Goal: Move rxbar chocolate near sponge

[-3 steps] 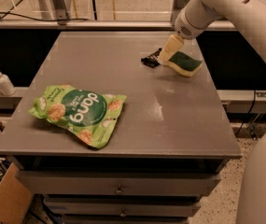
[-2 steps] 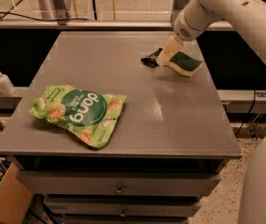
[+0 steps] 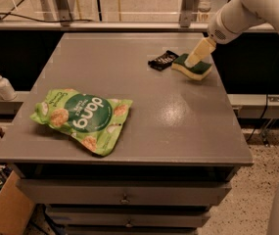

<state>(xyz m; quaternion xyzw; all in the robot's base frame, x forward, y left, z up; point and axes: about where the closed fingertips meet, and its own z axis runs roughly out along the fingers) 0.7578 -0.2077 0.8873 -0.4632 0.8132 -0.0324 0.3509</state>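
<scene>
Gripper (image 3: 199,56) hangs over the sponge (image 3: 193,70) at the far right of the table (image 3: 178,126) (grip state: cannot tell). The chocolate bar (image 3: 163,60) lies just beside the sponge, leftward of the gripper, its long axis slanting toward the sponge.

The end effector (image 3: 196,56) is hanging directly over the sponge (image 3: 194,71) on the tabletop (image 3: 178,121). The rxbar chocolate (image 3: 162,60) is lying just left of the sponge. A green snack bag (image 3: 82,119) is lying well apart from the sponge, toward the front left.
</scene>
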